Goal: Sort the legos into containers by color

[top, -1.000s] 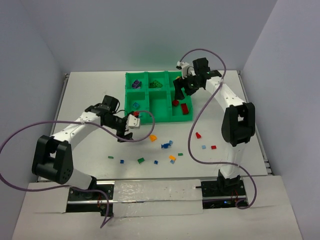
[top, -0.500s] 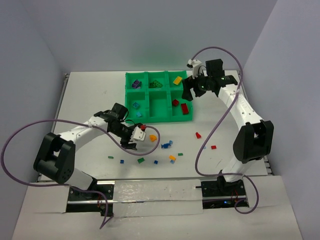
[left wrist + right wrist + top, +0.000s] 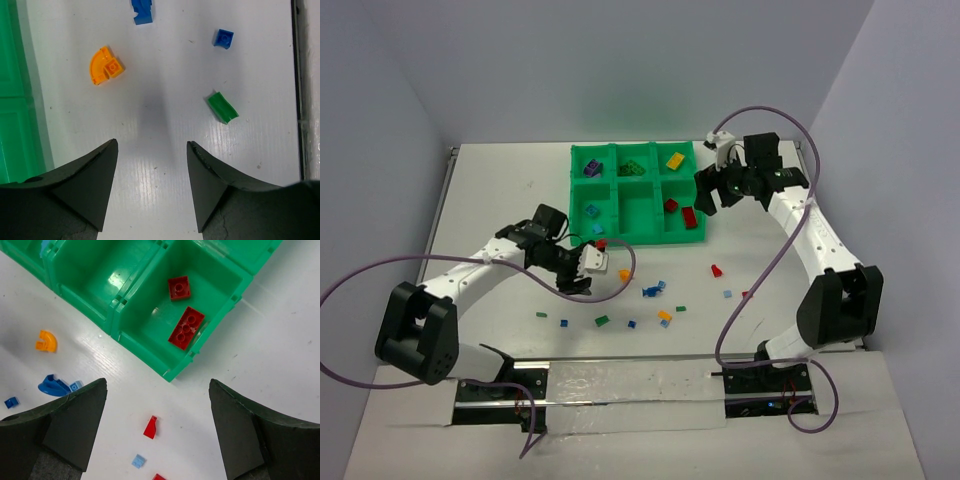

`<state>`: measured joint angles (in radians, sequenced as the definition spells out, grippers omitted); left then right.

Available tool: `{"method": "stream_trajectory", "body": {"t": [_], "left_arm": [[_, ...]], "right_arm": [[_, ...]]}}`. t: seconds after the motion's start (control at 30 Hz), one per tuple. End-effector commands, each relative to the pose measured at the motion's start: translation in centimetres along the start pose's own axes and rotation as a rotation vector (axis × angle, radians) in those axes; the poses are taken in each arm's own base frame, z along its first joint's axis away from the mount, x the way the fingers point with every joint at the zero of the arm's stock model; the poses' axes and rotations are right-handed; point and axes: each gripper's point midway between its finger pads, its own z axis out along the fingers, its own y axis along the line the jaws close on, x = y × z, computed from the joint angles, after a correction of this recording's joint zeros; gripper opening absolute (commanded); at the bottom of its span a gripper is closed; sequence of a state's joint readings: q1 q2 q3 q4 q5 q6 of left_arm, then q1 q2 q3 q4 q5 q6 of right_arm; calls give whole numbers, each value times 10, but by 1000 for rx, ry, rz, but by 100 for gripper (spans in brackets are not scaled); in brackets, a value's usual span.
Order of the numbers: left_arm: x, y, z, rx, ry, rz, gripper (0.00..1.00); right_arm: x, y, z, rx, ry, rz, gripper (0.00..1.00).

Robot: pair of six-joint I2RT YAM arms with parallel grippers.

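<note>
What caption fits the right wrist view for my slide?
Right gripper open, framing the green tray's corner: two red bricks in its end compartment, a loose red piece on the table.

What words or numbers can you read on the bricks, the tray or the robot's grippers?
No text can be read anywhere.
On the green tray: no label or number.
On the red brick: the studs are too blurred to show any lettering.
On the left gripper and right gripper: plain black, no marks.

White-shelled arms, the left arm [image 3: 470,265] and the right arm [image 3: 810,225], have chunky black joint housings, trail looping purple cables [image 3: 770,109], and end in matte black wedge-fingered grippers, left gripper [image 3: 151,144] and right gripper [image 3: 157,382].
</note>
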<state>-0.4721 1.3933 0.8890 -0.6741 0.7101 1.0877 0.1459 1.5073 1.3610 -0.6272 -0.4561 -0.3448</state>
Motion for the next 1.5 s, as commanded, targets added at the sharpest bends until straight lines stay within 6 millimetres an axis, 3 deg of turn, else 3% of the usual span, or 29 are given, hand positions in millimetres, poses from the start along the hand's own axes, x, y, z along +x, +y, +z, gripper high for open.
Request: {"method": "stream_trajectory", "body": {"t": [0.0, 0.13, 0.27, 0.43, 0.67, 0.87, 1.23, 1.47], "left_arm": [[-17, 19, -2, -63, -49, -20, 66], [-34, 35, 9, -86, -90, -7, 63], [-65, 51, 24, -116, -151, -50, 59], [-81, 44, 53, -122, -134, -4, 56], [-79, 47, 85, -93, -87, -67, 52], [-82, 44, 108, -71, -55, -89, 55], [-86, 30, 126, 7, -78, -67, 64], [-89, 26, 135, 42, -88, -83, 59]], "right_arm": [[-8, -2, -8, 20, -49, -50, 89], [1, 4, -11, 2, -32, -51, 89], [14, 5, -13, 13, -11, -60, 89], [17, 1, -12, 31, -7, -52, 89], [20, -8, -12, 56, 4, -34, 89], [23, -13, -10, 62, 17, -28, 89], [37, -11, -16, 72, 28, -26, 89], [44, -11, -22, 84, 30, -21, 89]]}}
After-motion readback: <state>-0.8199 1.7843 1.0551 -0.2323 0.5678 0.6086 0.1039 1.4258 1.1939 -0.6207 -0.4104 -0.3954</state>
